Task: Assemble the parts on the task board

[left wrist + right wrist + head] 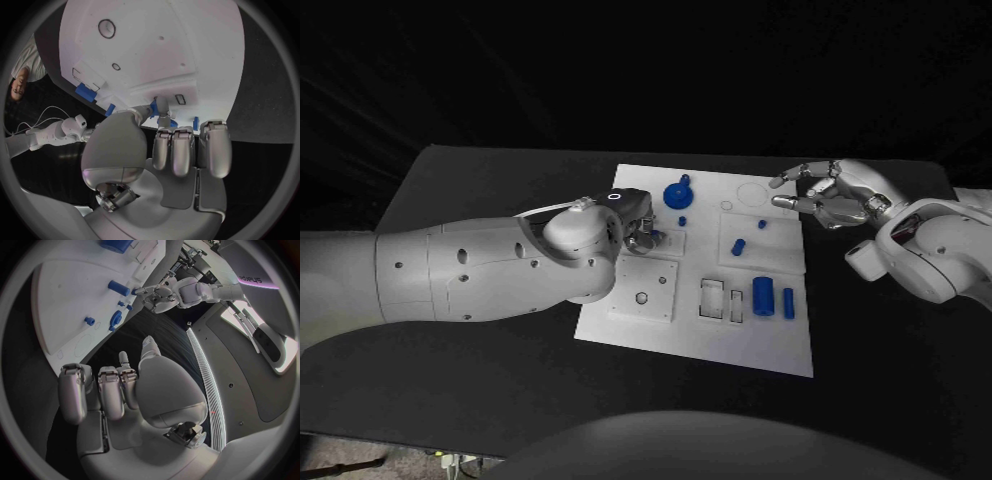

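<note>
The white task board [776, 345] lies in the middle of the black table. Blue parts sit on it: a round knob [678, 193], a small peg [738, 246], a large cylinder [763, 295] and a thinner one [789, 302]. My left hand [640, 226] hovers low over the board's left half, beside a raised square plate [646, 290]. In the left wrist view most fingers [184, 150] curl in, and a small blue piece [153, 108] shows by the two stretched fingertips; whether they pinch it is unclear. My right hand [831, 196] hangs at the board's far right corner, fingers curled, holding nothing.
Two rectangular slots [724, 298] lie left of the large cylinder, and a faint ring [753, 194] marks the board's far side. In the right wrist view the board [69, 300] lies beyond my curled fingers [103, 392]. Black table [488, 180] surrounds the board.
</note>
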Available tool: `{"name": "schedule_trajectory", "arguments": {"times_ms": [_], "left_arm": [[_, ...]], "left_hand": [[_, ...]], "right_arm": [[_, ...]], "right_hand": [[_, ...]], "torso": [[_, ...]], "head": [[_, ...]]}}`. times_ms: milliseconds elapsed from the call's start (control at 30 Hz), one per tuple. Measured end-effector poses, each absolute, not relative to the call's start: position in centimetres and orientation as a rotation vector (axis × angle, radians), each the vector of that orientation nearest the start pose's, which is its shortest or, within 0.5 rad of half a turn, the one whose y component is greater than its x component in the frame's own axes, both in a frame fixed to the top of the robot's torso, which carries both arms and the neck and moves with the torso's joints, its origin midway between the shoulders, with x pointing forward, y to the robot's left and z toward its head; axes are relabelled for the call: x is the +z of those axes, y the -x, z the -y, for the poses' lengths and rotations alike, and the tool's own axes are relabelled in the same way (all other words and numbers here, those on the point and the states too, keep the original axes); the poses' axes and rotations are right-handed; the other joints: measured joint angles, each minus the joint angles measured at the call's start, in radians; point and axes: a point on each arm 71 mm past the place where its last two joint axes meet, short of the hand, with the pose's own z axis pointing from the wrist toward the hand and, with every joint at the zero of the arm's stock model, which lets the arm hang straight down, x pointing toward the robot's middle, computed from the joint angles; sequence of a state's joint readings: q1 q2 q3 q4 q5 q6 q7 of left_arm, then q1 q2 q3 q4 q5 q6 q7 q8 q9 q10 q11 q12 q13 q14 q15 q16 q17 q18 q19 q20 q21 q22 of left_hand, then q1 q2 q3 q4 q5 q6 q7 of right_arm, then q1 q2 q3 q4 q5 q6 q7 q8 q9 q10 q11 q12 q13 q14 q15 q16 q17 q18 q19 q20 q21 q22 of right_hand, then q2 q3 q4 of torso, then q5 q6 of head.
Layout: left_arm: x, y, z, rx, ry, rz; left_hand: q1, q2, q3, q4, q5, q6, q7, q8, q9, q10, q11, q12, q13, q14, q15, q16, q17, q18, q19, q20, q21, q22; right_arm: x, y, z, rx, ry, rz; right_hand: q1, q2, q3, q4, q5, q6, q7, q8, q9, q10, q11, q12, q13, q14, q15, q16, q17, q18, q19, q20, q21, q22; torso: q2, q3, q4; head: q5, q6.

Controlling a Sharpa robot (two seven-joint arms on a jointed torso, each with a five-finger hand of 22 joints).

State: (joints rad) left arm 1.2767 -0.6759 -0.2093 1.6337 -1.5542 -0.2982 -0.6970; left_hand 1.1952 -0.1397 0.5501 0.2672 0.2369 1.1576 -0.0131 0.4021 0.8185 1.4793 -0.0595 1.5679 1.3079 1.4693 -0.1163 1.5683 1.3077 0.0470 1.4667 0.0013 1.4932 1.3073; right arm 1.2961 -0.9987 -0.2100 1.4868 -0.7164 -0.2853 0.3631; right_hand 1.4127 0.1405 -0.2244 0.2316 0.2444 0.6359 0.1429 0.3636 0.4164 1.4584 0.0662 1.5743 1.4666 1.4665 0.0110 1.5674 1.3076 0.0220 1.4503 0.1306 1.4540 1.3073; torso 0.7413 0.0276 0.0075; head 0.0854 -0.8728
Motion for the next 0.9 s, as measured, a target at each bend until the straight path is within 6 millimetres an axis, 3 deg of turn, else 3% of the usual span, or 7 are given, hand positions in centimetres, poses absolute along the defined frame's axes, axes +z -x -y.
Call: {"name": "schedule_trajectory", "arguments": {"times_ms": [133, 433, 633, 900], "left_arm": [[-20.6, -45.5, -12.2, -0.296, -0.091, -1.812], [-20.5, -45.5, -12.7, -0.307, -0.053, -1.789], [-19.8, -45.5, -13.2, -0.323, -0.018, -1.770], [-17.3, -46.2, -13.9, -0.334, 0.025, -1.770]], "left_hand": [[0.009, -0.009, 0.016, 0.016, 0.003, 0.000, 0.000, 0.000, 0.021, 0.000, 0.000, 0.000, 0.000, 0.000, 0.000, 0.000, 0.000, 0.000, 0.000, 0.000, 0.000, 0.000], [-0.004, -0.056, 0.075, 0.054, 0.003, -0.006, -0.005, 0.043, 0.119, 0.004, -0.004, 0.000, 0.000, -0.004, -0.004, 0.000, 0.000, 0.000, -0.004, -0.004, 0.000, 0.000], [-0.006, -0.066, 0.084, 0.059, 0.003, -0.008, -0.007, 0.049, 0.141, 0.004, -0.004, 0.000, 0.000, -0.004, -0.004, 0.000, 0.000, 0.000, 0.000, -0.007, 0.000, 0.001], [-0.011, -0.071, 0.092, 0.057, 0.003, -0.008, -0.007, 0.054, 0.151, 0.003, -0.004, 0.000, 0.000, -0.004, -0.004, 0.000, 0.000, 0.000, 0.000, -0.007, 0.000, 0.001]], "right_arm": [[-18.8, -47.7, 28.4, 1.111, -0.340, -1.643], [-18.8, -47.7, 28.4, 1.111, -0.340, -1.643], [-18.8, -47.6, 28.4, 1.111, -0.340, -1.643], [-18.8, -47.6, 28.4, 1.111, -0.340, -1.643]], "right_hand": [[0.001, 0.001, 0.000, 0.000, 0.000, 0.000, 0.000, 0.000, -0.001, 0.000, 0.000, 0.000, 0.000, 0.000, 0.000, 0.000, 0.000, 0.000, 0.000, 0.000, 0.000, 0.000], [0.003, 0.003, 0.000, 0.000, 0.006, 0.000, 0.000, 0.000, -0.001, 0.001, -0.001, 0.000, 0.001, 0.000, 0.000, 0.000, 0.000, 0.000, 0.000, 0.000, 0.000, 0.001], [0.004, 0.004, 0.000, 0.000, 0.009, 0.000, 0.000, 0.000, -0.002, 0.001, -0.001, 0.001, 0.001, 0.000, 0.000, 0.000, 0.000, 0.000, 0.000, 0.000, 0.000, 0.001], [0.007, 0.001, 0.000, 0.000, 0.009, 0.000, 0.000, 0.000, -0.002, 0.002, -0.001, 0.002, 0.001, 0.000, 0.000, 0.000, 0.000, 0.000, 0.000, 0.000, 0.000, 0.001]], "torso": [[0.000, -0.0001, -0.0002], [0.001, -0.0006, -0.0006], [0.001, -0.0001, -0.0016], [0.001, 0.0005, -0.0012]], "head": [[0.000, 0.000], [-0.002, 0.000], [-0.005, 0.000], [-0.007, 0.000]]}}
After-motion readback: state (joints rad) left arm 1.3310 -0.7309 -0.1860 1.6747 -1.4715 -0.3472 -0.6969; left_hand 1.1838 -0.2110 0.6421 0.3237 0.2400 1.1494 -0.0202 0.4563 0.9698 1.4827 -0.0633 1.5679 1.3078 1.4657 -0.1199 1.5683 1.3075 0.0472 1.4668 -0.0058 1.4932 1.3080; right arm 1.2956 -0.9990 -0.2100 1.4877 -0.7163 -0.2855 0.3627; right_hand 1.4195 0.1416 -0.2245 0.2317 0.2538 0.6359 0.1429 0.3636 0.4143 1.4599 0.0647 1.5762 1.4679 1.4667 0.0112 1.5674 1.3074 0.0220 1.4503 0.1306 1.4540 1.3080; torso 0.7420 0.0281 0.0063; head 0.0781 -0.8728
